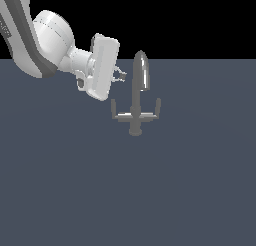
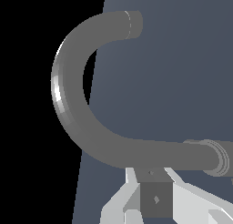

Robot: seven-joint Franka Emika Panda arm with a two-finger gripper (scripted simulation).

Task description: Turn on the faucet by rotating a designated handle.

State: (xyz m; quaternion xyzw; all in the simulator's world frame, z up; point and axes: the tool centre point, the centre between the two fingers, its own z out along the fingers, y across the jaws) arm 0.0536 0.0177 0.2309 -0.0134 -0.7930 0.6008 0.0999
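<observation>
1. The gripper (image 1: 121,75) is hard to read: in the exterior view only small dark fingertips poke out beyond the white hand, just beside the spout (image 1: 140,70), and whether they are spread or closed I cannot tell. Nothing shows between them.
2. In the wrist view the dark finger pads show just below the spout's curved pipe (image 2: 73,104); both pale fingers show side by side at the bottom frame edge.
3. The arm (image 1: 35,40) runs out of frame at the exterior view's upper left corner.
4. The faucet (image 1: 135,107) stands upright on the dark blue-grey floor (image 1: 125,200), nearer its far edge than its near one, roughly central across it.
5. It is plain grey metal: tall narrow arched spout, small round base (image 1: 135,132), crossbar with two upturned ends.
6. The handle (image 1: 116,112) is the crossbar's arm on the exterior view's left, below the gripper and apart from it.
7. The matching arm (image 1: 154,111) mirrors it on the exterior view's right.
</observation>
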